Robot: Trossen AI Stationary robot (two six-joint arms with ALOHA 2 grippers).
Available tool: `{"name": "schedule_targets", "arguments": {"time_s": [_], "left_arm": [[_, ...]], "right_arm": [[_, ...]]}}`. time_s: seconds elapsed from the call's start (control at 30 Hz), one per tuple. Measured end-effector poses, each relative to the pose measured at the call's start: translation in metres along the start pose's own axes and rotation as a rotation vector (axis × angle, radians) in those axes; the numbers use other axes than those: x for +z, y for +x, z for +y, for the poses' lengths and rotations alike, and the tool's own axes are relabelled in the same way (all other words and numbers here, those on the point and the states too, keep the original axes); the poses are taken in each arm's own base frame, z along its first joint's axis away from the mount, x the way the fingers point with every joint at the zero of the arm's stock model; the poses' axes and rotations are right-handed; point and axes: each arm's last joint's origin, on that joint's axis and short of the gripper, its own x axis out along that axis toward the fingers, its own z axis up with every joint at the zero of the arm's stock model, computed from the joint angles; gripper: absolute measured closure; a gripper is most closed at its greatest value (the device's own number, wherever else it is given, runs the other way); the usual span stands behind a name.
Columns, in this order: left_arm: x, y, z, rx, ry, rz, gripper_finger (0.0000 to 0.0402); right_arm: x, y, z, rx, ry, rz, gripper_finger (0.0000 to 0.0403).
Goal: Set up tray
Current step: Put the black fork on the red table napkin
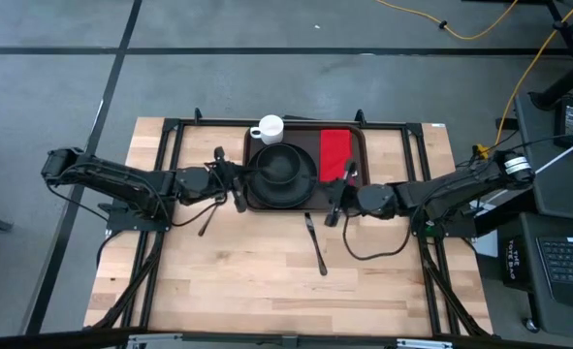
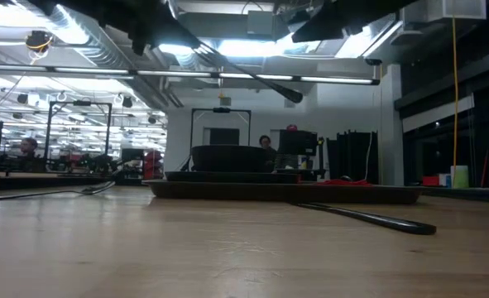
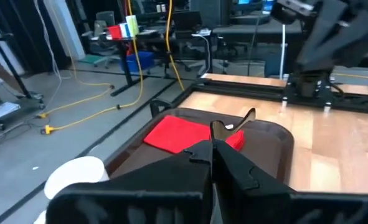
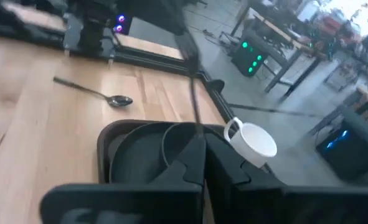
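- The right gripper [image 1: 336,201] hovers over the right edge of the tray, its two dark fingers pinched together on nothing.
- The left gripper [image 1: 236,181] sits at the tray's left edge with its fingers fully closed and a thin dark utensil between them; which utensil it is cannot be told.
- Between the two grippers lies the large dark brown rectangular tray [image 1: 305,206] with rounded corners and a raised rim, placed toward the far middle of the light wooden table [image 1: 267,281].
- On the tray rests a round black plate [image 1: 267,189] carrying a black bowl [image 1: 284,165], and beside them on the tray's right part lies a folded red napkin [image 1: 335,150].
- A white ceramic mug [image 1: 268,129] stands at the tray's far edge, just beyond the plate.
- A dark knife [image 1: 315,244] lies on the wood just in front of the tray.
- A dark spoon [image 1: 208,219] lies on the wood left of the tray, near the left arm.
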Motion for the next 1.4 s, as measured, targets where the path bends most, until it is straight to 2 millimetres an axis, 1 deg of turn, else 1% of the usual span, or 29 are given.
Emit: {"name": "schedule_targets", "arguments": {"time_s": [0.13, 0.37, 0.43, 0.53, 0.67, 0.83, 1.03, 1.13, 1.23, 1.4], "left_arm": [[0.002, 0.000, 0.000, 0.006, -0.013, -0.020, 0.0400], [0.003, 0.000, 0.001, 0.030, -0.016, -0.022, 0.0400], [0.003, 0.000, 0.001, 0.036, -0.017, -0.022, 0.0400], [0.003, 0.000, 0.001, 0.046, -0.017, -0.022, 0.0400], [0.002, 0.000, 0.001, 0.046, -0.017, -0.022, 0.0400], [0.002, 0.000, 0.001, 0.046, -0.015, -0.022, 0.0400], [0.003, 0.000, 0.001, 0.046, -0.031, -0.023, 0.0400], [0.003, 0.000, 0.002, 0.046, -0.046, -0.024, 0.0400], [0.003, 0.000, 0.002, 0.047, -0.053, -0.026, 0.0400], [0.005, 0.001, 0.004, 0.057, -0.078, -0.041, 0.0400]], "right_arm": [[0.005, 0.009, 0.015, 0.005, -0.102, 0.031, 0.0398], [0.018, 0.029, 0.041, -0.120, -0.193, 0.122, 0.0393], [0.023, 0.035, 0.045, -0.143, -0.211, 0.142, 0.0393], [0.026, 0.043, 0.052, -0.131, -0.250, 0.178, 0.0392], [0.031, 0.052, 0.059, -0.134, -0.269, 0.189, 0.0380], [0.031, 0.058, 0.064, -0.130, -0.313, 0.192, 0.0356], [0.026, 0.071, 0.069, -0.141, -0.364, 0.185, 0.0302], [0.025, 0.076, 0.066, -0.173, -0.395, 0.192, 0.0278], [0.026, 0.080, 0.062, -0.237, -0.378, 0.197, 0.0268], [0.025, 0.084, 0.055, -0.252, -0.369, 0.205, 0.0266]]}}
